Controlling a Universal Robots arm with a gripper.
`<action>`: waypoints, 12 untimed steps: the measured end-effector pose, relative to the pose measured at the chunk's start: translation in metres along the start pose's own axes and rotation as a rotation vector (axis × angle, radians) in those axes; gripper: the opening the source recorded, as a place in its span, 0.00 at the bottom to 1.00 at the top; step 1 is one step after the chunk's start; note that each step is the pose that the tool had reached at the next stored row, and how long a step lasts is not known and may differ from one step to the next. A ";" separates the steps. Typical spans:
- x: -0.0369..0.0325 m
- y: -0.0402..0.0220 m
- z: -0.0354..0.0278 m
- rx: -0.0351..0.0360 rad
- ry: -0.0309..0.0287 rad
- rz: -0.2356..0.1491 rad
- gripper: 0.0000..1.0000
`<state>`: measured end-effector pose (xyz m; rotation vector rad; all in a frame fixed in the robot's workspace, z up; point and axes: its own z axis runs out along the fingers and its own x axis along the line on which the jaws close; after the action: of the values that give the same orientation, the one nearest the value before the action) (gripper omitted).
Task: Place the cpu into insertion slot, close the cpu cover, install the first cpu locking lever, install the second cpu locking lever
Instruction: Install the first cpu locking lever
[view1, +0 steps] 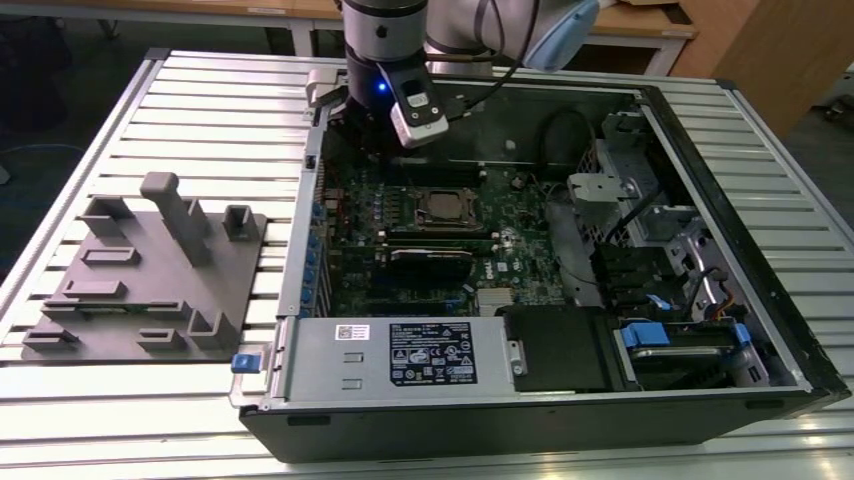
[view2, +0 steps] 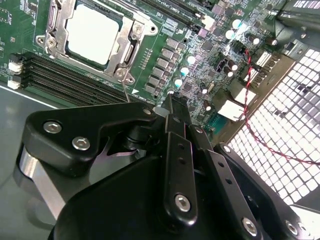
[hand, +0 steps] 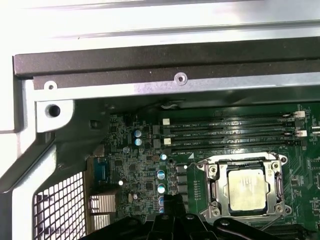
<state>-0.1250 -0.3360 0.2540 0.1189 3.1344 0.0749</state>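
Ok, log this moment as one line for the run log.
cpu: seated | cpu cover: closed over it | gripper: shut, empty, above motherboard beside the cover

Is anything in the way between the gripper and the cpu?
Nothing visible does. In the second wrist view only low parts of the motherboard lie between the gripper and the cpu, which sits framed by the cpu cover.

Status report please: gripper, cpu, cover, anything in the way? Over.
Gripper shut, empty, over motherboard beside the cpu. Cpu seated, cpu cover down around it. Nothing between gripper and cpu.
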 end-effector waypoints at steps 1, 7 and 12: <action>0.0001 0.0005 0.0001 -0.0001 -0.0001 0.000 0.11; 0.0004 0.0049 0.0007 0.0000 0.0000 0.000 0.11; 0.0007 0.0094 0.0018 -0.0001 -0.0001 0.000 0.11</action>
<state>-0.1250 -0.3265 0.2526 0.1191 3.1343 0.0751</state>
